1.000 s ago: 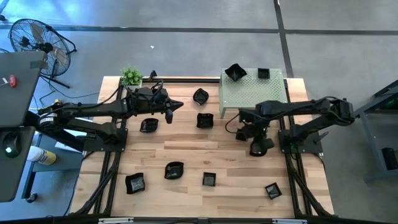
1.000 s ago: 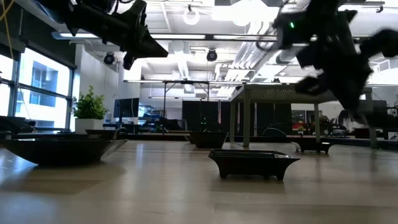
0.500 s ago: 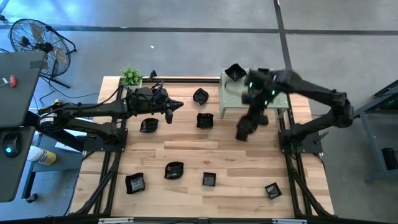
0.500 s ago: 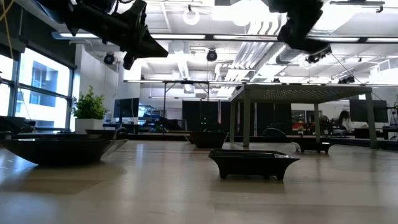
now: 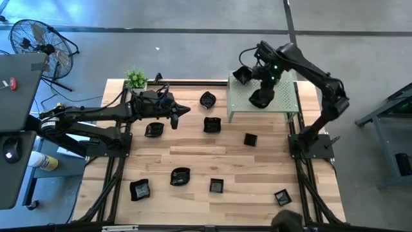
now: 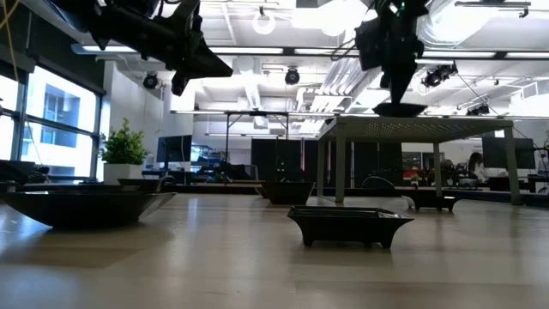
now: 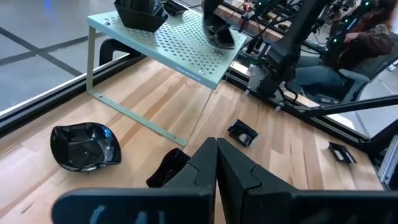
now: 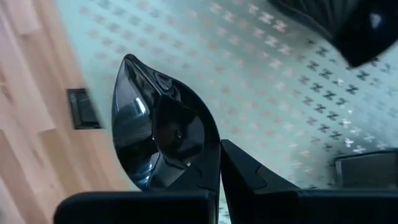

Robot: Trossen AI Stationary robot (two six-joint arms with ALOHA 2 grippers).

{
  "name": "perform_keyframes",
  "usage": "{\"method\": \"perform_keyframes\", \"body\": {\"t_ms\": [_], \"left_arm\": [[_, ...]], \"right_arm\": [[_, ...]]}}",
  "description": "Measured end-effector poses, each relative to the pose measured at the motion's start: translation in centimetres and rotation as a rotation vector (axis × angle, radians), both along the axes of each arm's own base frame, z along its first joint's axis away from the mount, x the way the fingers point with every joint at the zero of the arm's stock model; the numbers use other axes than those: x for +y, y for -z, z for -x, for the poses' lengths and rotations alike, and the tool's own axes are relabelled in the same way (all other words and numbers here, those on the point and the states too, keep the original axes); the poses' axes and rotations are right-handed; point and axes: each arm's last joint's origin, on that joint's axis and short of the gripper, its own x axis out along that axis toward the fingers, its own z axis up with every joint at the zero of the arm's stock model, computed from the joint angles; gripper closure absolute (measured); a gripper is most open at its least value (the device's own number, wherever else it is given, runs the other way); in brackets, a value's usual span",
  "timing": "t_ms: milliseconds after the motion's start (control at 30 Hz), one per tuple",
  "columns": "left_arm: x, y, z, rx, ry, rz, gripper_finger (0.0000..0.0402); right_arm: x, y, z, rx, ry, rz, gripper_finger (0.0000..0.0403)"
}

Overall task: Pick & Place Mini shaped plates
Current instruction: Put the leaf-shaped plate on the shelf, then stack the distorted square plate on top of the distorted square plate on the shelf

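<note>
1. Progress: two mini shaped plates (image 5: 243, 75) sit on the stand (image 5: 283, 103), upper right of the frame.
2. Right gripper (image 5: 260, 98) pinches a third plate (image 8: 155, 140) above it (not released).
3. Eight plates (image 5: 180, 176) remain on the surface (image 5: 193, 154); left gripper (image 5: 184, 109) hovers pressed together, empty.

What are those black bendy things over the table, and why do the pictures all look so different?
They are two robot arms, each ending in a two-finger gripper. One camera looks down from above, one sits at table height, and one rides on each wrist. On the wooden table lie small shiny black plates, with a green stand at the back that has holes in it and holds two more plates. The right gripper is over the stand, shut on a plate. The left gripper waits, shut and empty, above the table. A little plant sits in the corner.
</note>
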Motion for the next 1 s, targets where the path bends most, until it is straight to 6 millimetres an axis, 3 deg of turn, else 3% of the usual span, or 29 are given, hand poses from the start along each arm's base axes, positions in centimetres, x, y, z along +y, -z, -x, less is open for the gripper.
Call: {"method": "perform_keyframes", "body": {"t_ms": [233,467,867,1000], "left_arm": [[0.0,0.0,0.0,0.003,0.001,-0.011,0.0401],[0.0,0.0,0.0,0.004,0.001,-0.011,0.0401],[0.0,0.0,0.0,0.004,-0.002,-0.012,0.0401],[0.0,0.1,0.0,0.010,-0.003,-0.010,0.0401]], "right_arm": [[-1.8,0.3,1.3,-0.004,0.047,0.012,0.0399],[-1.8,0.3,1.5,0.004,0.010,0.011,0.0395],[-1.8,0.4,1.3,0.029,0.017,0.040,0.0343],[-1.4,-0.3,1.5,0.011,0.026,0.061,0.0344]]}}
